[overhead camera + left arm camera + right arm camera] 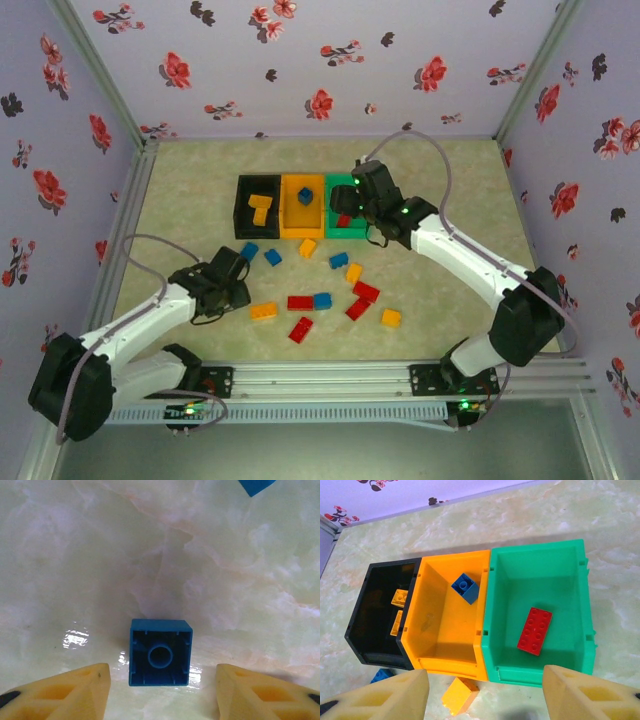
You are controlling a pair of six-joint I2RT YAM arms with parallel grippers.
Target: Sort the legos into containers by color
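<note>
Spread wide, the left tool point(160, 668) straddled a square blue plastic brick point(160, 652) (hollow underside up) on the desk point(150, 555); the right tool point(485, 672), likewise spread, hung above the rightmost green plastic bin point(540, 548), which held a red brick point(535, 631).

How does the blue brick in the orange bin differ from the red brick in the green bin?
Shape: the blue brick is short and squarish; the red brick is longer, with eight studs. Pose: the blue one sits tilted in the orange bin; the red one lies flat, studs up, in the green bin. Each is alone in its bin.
</note>
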